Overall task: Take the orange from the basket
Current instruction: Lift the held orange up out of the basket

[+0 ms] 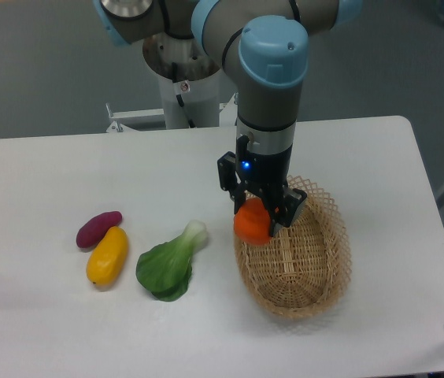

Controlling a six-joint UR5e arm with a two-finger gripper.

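Note:
The orange (251,225) is a small round bright orange fruit, held between my gripper's fingers (255,216). It hangs above the far-left rim of the basket (316,276), an oval tan wicker basket at the right of the table. The basket's inside looks empty. The gripper points straight down and is shut on the orange.
On the white table left of the basket lie a green bok choy (168,264), a yellow-orange mango-like fruit (107,256) and a purple sweet potato (98,228). The arm's base (179,71) stands behind the table. The table's right edge is close to the basket.

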